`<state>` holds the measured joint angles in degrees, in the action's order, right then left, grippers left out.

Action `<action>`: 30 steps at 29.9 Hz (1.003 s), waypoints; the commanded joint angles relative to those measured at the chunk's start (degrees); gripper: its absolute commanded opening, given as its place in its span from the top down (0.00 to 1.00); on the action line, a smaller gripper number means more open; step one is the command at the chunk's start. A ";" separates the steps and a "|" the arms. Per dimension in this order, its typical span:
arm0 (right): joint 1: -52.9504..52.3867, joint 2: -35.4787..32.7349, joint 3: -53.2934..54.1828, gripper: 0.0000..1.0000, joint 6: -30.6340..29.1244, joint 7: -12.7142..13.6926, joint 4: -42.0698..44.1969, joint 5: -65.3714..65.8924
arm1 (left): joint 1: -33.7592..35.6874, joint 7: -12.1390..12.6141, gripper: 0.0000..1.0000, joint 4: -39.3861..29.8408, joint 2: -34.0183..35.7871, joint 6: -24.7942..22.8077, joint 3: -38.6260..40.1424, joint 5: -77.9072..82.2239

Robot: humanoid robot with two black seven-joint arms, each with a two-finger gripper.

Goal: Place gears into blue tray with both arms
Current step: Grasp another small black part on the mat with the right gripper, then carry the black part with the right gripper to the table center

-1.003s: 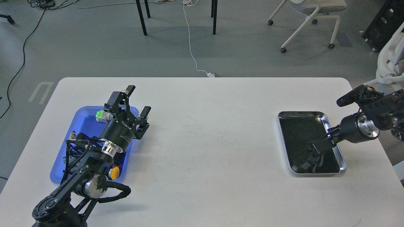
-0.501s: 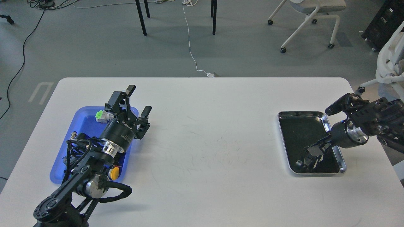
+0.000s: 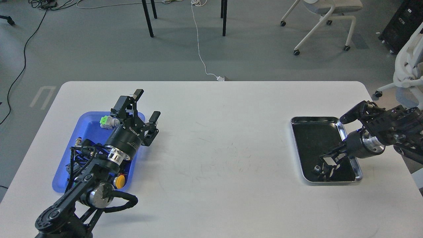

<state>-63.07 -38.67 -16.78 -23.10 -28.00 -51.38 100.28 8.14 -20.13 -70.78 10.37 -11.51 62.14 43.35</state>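
The blue tray (image 3: 87, 127) lies at the table's left, partly covered by my left arm. My left gripper (image 3: 147, 105) hovers open over the tray's far right corner, nothing between its fingers. My right gripper (image 3: 325, 164) reaches down into the near end of the silver tray (image 3: 315, 118). Its dark fingers blend into the black lining, so their state is unclear. No gears can be made out against that lining; a small pale glint (image 3: 316, 168) shows by the fingertips.
Inside the blue tray sit a green-capped push-button (image 3: 105, 121), a yellow-capped one (image 3: 119, 181) and a small silver connector (image 3: 78, 141). The white table (image 3: 218, 158) spreads between the two trays. Chairs and cables lie beyond its far edge.
My right arm has lowered, bringing its gripper down to the near end of the silver tray. The left arm has hardly moved.
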 commanded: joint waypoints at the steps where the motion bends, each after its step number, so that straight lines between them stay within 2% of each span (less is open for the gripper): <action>1: 0.14 0.00 -0.01 0.62 0.07 0.00 -0.04 0.01 | 0.04 0.00 0.02 0.03 0.00 0.00 0.00 -0.02; 5: 0.14 0.52 -0.01 0.77 0.07 0.00 0.05 0.01 | 0.04 0.00 0.02 0.03 -0.26 -0.09 0.00 0.06; 9: 0.14 1.05 -0.01 0.85 0.07 0.00 0.14 0.01 | 0.04 0.00 0.02 0.03 -0.35 -0.26 0.00 0.07; 15: -0.91 0.96 0.34 0.86 0.07 0.00 -0.74 -0.34 | 0.04 0.00 0.02 0.03 -0.35 -0.27 0.00 0.06; 23: -9.60 0.26 0.08 0.85 -0.10 0.00 -7.50 -4.02 | 0.04 0.00 0.02 0.03 -0.18 -0.27 0.00 -0.02; 26: -12.77 1.83 -0.01 0.85 -0.45 0.00 -9.87 -8.50 | 0.04 0.00 0.02 0.03 -0.09 -0.27 0.00 -0.02; 30: -15.85 7.19 -2.02 0.85 -0.63 0.00 -10.76 -13.61 | 0.04 0.09 0.02 -0.06 0.00 -0.27 0.00 -0.02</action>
<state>-76.98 -34.95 -17.29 -23.64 -27.98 -61.74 89.83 8.19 -20.09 -70.77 10.30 -11.79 62.14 43.34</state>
